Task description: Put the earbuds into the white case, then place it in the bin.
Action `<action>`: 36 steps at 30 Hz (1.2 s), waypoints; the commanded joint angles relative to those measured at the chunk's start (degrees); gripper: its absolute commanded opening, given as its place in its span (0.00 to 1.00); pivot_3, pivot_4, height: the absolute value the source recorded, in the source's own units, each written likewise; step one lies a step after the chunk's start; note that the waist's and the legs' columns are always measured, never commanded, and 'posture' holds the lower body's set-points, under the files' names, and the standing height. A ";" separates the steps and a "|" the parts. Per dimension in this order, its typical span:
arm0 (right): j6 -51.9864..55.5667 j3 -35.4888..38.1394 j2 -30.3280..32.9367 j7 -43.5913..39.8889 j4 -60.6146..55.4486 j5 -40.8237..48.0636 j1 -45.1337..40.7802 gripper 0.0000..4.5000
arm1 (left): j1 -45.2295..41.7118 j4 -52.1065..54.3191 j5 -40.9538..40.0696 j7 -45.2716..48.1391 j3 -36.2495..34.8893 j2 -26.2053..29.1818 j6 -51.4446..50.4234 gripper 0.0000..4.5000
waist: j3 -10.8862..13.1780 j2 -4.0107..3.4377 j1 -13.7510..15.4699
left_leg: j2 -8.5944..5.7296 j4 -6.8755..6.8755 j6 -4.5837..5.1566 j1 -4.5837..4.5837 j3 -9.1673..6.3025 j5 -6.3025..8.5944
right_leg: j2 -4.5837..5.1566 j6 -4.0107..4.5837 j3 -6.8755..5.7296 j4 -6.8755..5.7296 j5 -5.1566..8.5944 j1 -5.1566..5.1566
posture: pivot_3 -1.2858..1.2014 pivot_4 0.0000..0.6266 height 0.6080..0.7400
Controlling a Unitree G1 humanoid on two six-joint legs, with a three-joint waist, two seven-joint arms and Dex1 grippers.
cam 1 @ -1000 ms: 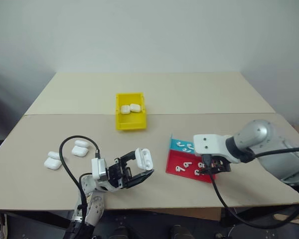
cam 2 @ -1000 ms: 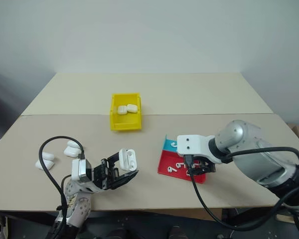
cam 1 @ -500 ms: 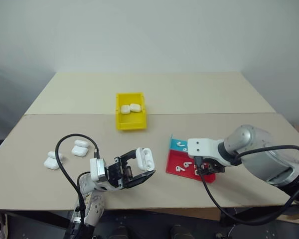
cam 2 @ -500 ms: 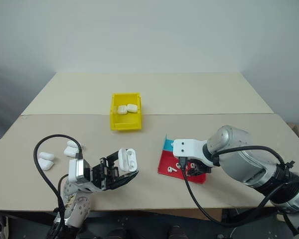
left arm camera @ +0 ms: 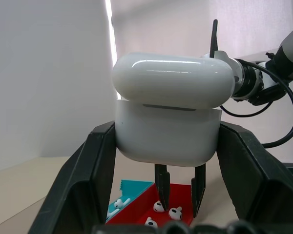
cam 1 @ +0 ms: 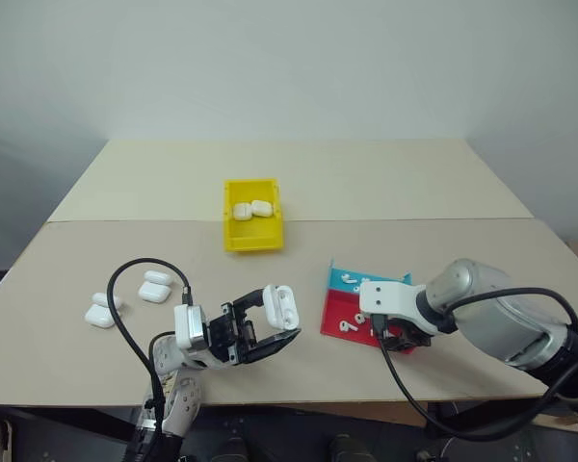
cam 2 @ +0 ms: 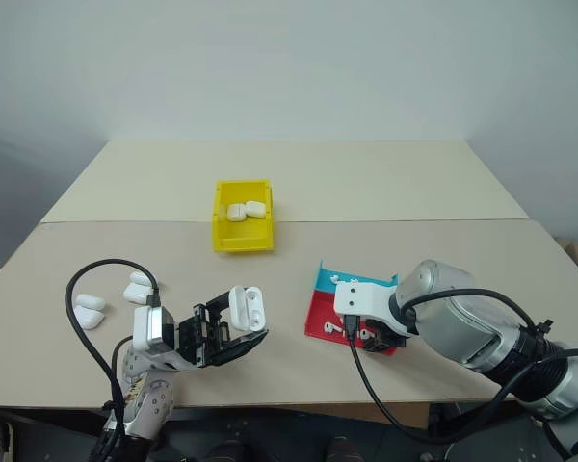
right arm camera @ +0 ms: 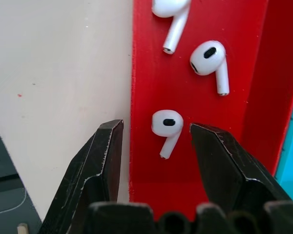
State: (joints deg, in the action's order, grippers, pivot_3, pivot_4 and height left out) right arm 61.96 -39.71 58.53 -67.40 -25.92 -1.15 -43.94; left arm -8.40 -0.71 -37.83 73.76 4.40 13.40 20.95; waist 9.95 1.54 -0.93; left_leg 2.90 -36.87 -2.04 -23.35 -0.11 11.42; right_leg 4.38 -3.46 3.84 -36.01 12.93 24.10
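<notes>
R gripper (right arm camera: 156, 141) is seen w/ fingers (right arm camera: 105, 146) parted partway, nothing gripped; they straddle one earbud (right arm camera: 166, 127) lying loose on the red part of the tray (right arm camera: 146, 73), one finger over the tray's edge by the table (right arm camera: 53, 73), the other over red. Two more earbuds (right arm camera: 211, 61) lie farther along the same red strip; others sit in the tray's blue part (cam 1: 352, 281).

Earbud is judged v. light, hard, glossy, so slippery and apt to squirt out or flick away if pinched off-centre. Best taken across the rounded head, not the thin stem, w/ a gentle squeeze.

L gripper (left arm camera: 166, 161) is clamped tight on the white case (left arm camera: 168, 117), held by its lower body w/ lid flipped open, above the table's near edge. Case is also stiff and slick; grip on the narrow ends looks sound.

Beyond: yellow bin (cam 1: 253, 231) mid-table, two cases (cam 1: 252, 209) inside; spare cases (cam 1: 125, 298) at the L.
</notes>
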 commanded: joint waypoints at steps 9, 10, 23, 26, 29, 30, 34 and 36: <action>-0.67 0.25 -0.97 1.15 1.73 -0.97 -0.25 0.58 | 0.96 3.44 0.64 -0.66 -0.42 0.18 -0.16 0.62 | 0.00 0.00 -0.01 | 0.00 0.00 0.00 0.00 0.00 0.00 | 0.00 0.00 0.00 0.00 0.00 0.00 | 0.52 0.24 1.00; -0.89 0.17 -0.92 1.19 1.92 -1.02 -0.14 0.58 | 1.03 3.50 0.74 -0.77 -0.39 0.14 -0.16 0.62 | 0.00 0.00 0.00 | 0.00 0.00 0.00 0.00 0.00 0.00 | 0.00 0.00 0.00 0.00 0.00 0.00 | 0.52 0.24 1.00; -2.92 -0.19 -1.27 1.24 3.30 -1.58 0.03 0.46 | 1.27 3.95 1.89 -2.09 -0.55 0.49 -1.07 0.62 | 0.00 0.00 -0.02 | 0.00 0.00 0.00 0.01 0.00 0.00 | -0.01 -0.02 0.00 0.00 0.01 0.00 | 0.52 0.24 1.00; -3.44 -0.28 -1.36 1.16 3.60 -1.74 -0.10 0.46 | 1.16 3.86 1.96 -2.19 -0.64 0.49 -1.10 0.62 | 0.00 0.00 -0.02 | 0.00 0.00 0.00 0.01 0.00 0.00 | 0.00 -0.02 0.00 0.00 0.01 -0.01 | 0.52 0.24 1.00; -3.77 -0.41 -1.44 1.02 3.69 -1.88 -0.16 0.46 | 1.21 3.89 1.99 -2.31 -0.69 0.45 -1.11 0.62 | -0.01 0.00 -0.03 | 0.00 0.00 0.00 0.02 0.00 0.00 | -0.01 -0.02 0.00 0.00 0.01 -0.01 | 0.52 0.24 1.00; -3.82 -0.43 -1.48 0.94 3.66 -1.91 -0.14 0.46 | 1.23 3.89 2.00 -2.33 -0.69 0.45 -1.10 0.62 | -0.01 0.00 -0.03 | 0.00 0.00 0.00 0.02 0.00 0.00 | -0.01 -0.02 0.00 0.00 0.01 -0.01 | 0.52 0.24 1.00; -3.80 -0.44 -1.63 0.85 3.38 -2.10 0.02 0.33 | 1.51 3.87 2.11 -2.37 -0.67 0.58 -1.00 0.62 | -0.01 0.00 -0.03 | 0.00 0.00 0.00 0.02 0.00 0.00 | -0.01 -0.01 0.00 0.00 0.01 -0.01 | 0.52 0.24 1.00; -3.88 -0.40 -1.53 0.77 3.13 -2.12 0.19 0.33 | 1.66 4.07 2.17 -2.51 -0.64 0.70 -1.15 0.62 | -0.01 0.00 -0.01 | 0.00 0.00 0.00 0.02 0.00 0.00 | -0.01 -0.01 0.00 -0.01 0.01 -0.01 | 0.52 0.24 1.00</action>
State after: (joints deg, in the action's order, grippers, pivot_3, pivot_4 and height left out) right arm 58.93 -40.13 56.80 -66.28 -21.91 -2.32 -43.93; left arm -6.80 1.32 -35.81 71.45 4.21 13.87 19.75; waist 9.94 1.54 -0.93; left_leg 2.90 -36.87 -2.03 -23.32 -0.11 11.42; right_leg 4.37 -3.47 3.84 -36.02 12.94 24.09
